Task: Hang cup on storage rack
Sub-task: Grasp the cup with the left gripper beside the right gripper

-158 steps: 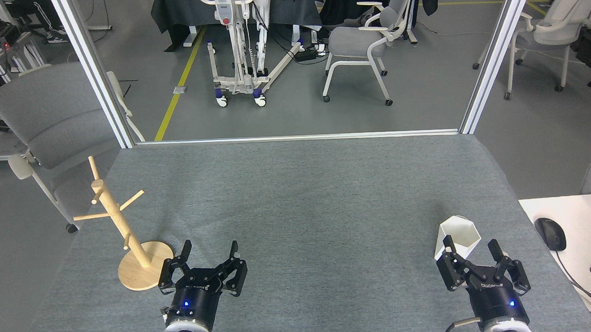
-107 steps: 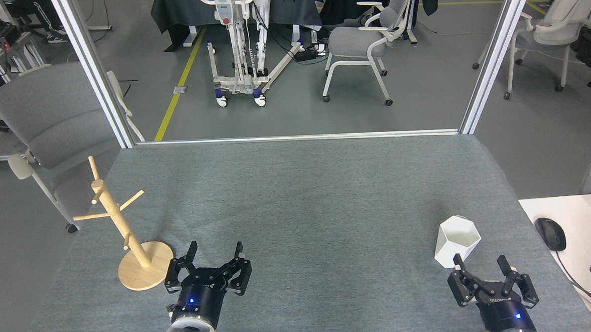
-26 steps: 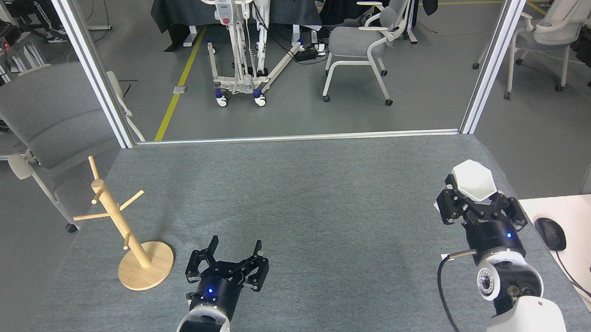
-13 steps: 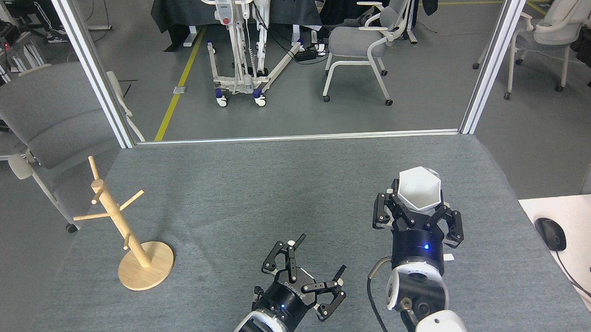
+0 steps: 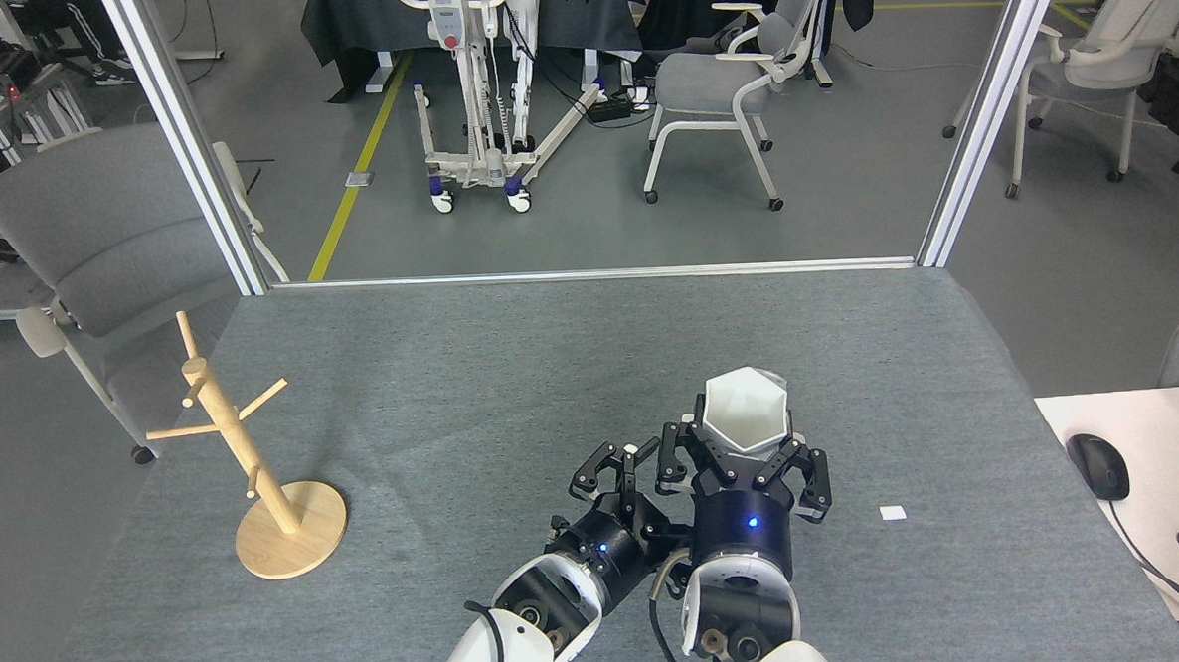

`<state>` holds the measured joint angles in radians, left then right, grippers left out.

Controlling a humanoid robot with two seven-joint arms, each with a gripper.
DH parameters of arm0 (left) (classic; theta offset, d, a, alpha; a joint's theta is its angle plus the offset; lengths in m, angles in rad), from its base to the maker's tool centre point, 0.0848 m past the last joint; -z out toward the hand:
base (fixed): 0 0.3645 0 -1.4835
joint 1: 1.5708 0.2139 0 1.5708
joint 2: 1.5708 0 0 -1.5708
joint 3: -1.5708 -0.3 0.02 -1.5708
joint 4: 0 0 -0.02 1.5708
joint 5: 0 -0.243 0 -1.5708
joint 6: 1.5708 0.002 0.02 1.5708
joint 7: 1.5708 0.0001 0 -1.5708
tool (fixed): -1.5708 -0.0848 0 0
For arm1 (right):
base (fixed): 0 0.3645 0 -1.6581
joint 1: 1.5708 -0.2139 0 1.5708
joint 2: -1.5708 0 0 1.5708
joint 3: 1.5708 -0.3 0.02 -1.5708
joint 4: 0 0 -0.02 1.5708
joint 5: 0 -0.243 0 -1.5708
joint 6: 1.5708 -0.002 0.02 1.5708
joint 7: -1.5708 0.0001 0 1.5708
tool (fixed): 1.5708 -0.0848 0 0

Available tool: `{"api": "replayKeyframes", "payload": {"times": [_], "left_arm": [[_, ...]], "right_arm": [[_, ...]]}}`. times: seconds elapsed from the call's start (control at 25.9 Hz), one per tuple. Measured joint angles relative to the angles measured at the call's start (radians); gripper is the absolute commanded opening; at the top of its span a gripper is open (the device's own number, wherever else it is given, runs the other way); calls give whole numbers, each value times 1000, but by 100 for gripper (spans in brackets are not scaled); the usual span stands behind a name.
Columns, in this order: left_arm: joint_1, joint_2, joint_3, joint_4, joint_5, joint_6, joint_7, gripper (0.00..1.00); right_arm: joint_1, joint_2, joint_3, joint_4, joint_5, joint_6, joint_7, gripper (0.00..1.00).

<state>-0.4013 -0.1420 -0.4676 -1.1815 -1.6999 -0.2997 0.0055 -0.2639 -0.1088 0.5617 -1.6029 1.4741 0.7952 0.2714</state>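
On the grey felt table (image 5: 512,374), a storage rack (image 5: 257,465) stands left.

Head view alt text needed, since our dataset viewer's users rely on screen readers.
The right gripper holds a white faceted cup above a grey table, opening toward the camera. The open left gripper is close beside it, and a wooden storage rack stands far left.

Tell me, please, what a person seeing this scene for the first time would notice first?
Probably the white cup, held up by the right gripper at the table's near centre, its opening toward the camera. The left gripper is open close beside it. The wooden storage rack stands far left, pegs bare.
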Motion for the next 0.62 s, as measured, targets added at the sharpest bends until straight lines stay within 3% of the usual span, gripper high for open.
{"api": "replayKeyframes", "payload": {"times": [0.54, 0.62], "left_arm": [[-36, -1, 3, 38, 86, -72, -16, 98], [-41, -1, 3, 47, 92, -72, -16, 90]], "right_arm": [[0, 38, 38, 41, -2, -30, 22, 1], [0, 47, 38, 41, -2, -30, 22, 0]]}}
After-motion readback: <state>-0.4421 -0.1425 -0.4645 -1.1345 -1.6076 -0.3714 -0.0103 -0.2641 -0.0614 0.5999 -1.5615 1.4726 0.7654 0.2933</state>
